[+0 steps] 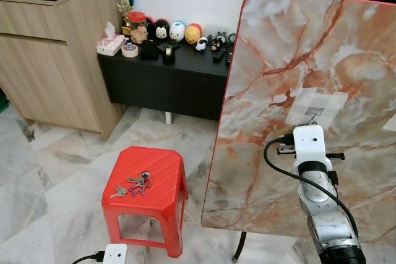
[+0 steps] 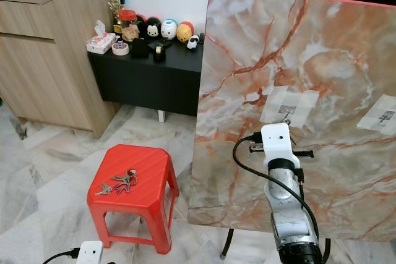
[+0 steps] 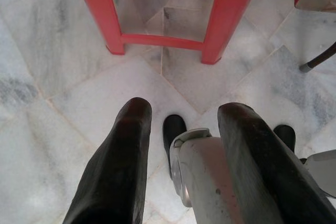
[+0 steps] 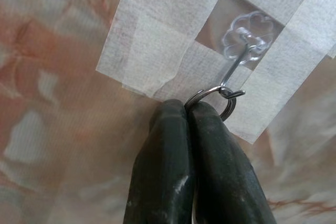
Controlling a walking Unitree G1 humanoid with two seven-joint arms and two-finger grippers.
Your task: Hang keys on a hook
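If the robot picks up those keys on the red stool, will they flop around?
Probably. The bunch of metal keys on the red plastic stool lies splayed from its rings, so it would likely dangle, swing and jingle. Smooth metal may be slippery.

Right arm (image 1: 322,208) is stretched up and forward at the marble board (image 1: 309,54), wrist pointing straight into it, black cable looping off the white wrist block. The right gripper (image 4: 188,109) has its two black fingers (image 4: 163,166) pressed tight together, pinching a metal ring (image 4: 210,95) right at the board's surface. Left arm hangs low, well away from the board, just its white wrist block (image 1: 115,254) peeking in at the bottom. The left gripper (image 3: 181,114) points down with its fingers spread apart, nothing between them.
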